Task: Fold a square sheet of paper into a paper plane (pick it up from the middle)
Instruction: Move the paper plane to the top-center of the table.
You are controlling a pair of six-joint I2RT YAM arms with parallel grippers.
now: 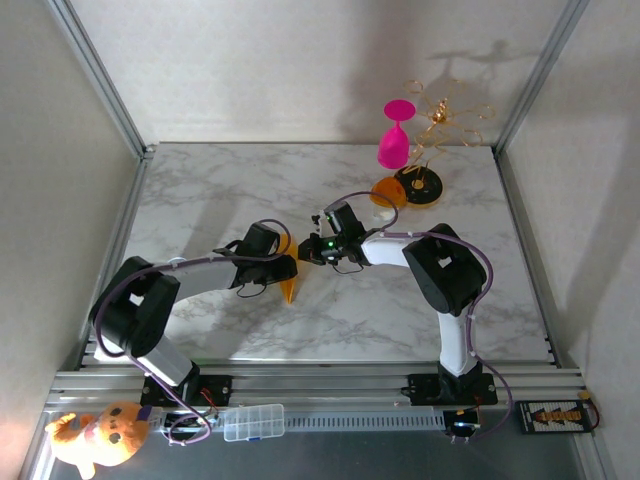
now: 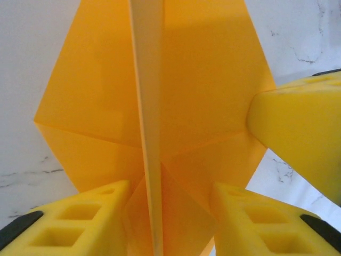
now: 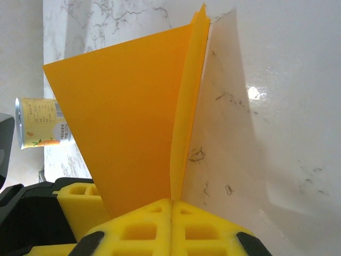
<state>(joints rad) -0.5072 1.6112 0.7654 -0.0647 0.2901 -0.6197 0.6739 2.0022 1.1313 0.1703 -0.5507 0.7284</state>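
Top: folded yellow-orange paper (image 1: 290, 288) stands at centre of marble table (image 1: 220, 190), between left gripper (image 1: 283, 265) and right gripper (image 1: 308, 252)
Left wrist: jaws apart, straddling the paper's centre ridge
Right wrist: jaws closed, pinching the paper's folded edge

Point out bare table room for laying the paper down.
Free: the table's far left, behind the left arm; the near middle, between both arms. Crowded: far right around the pink goblet and disc; centre around the folded paper.

There is one paper sheet (image 1: 289, 285), two arms (image 1: 150, 300) (image 1: 445, 270), one goblet (image 1: 395, 135), one cup (image 3: 40, 122) and seemingly one disc (image 1: 418, 186).
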